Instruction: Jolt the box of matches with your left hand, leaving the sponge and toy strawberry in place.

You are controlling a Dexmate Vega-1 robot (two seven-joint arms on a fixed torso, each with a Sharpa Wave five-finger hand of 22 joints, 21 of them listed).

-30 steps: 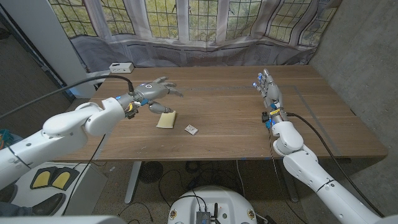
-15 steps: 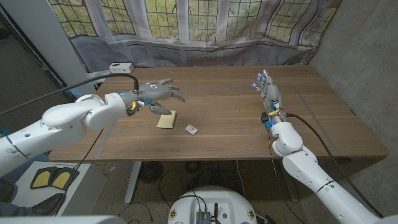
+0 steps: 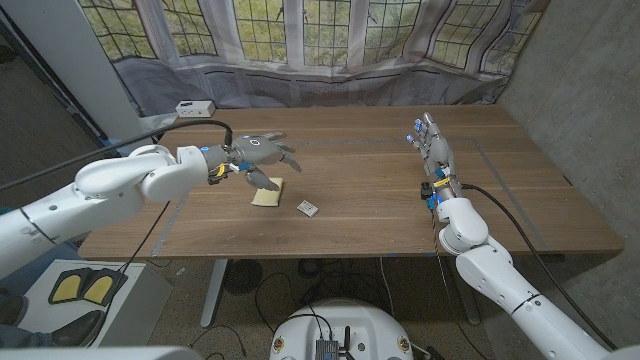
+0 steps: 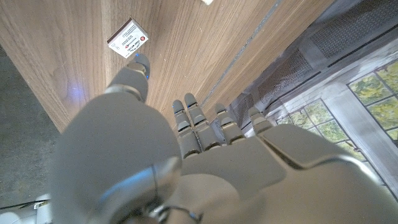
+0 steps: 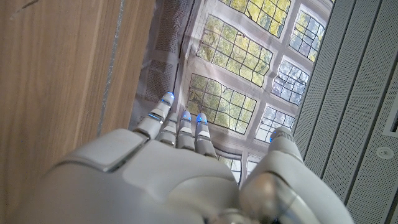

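On bare wood, small flat box of matches (image 3: 308, 208), white printed face.

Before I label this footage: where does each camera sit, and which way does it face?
Head view: on the robot's head, looking down over the wooden table; both arms, left hand, right hand.
Left wrist view: along the left hand's back toward the box of matches.
Right wrist view: along the right hand's back toward windows.
Shared: box of matches, head and left wrist.

Right hand (image 5: 168, 180) beside wooden table (image 5: 56, 74)
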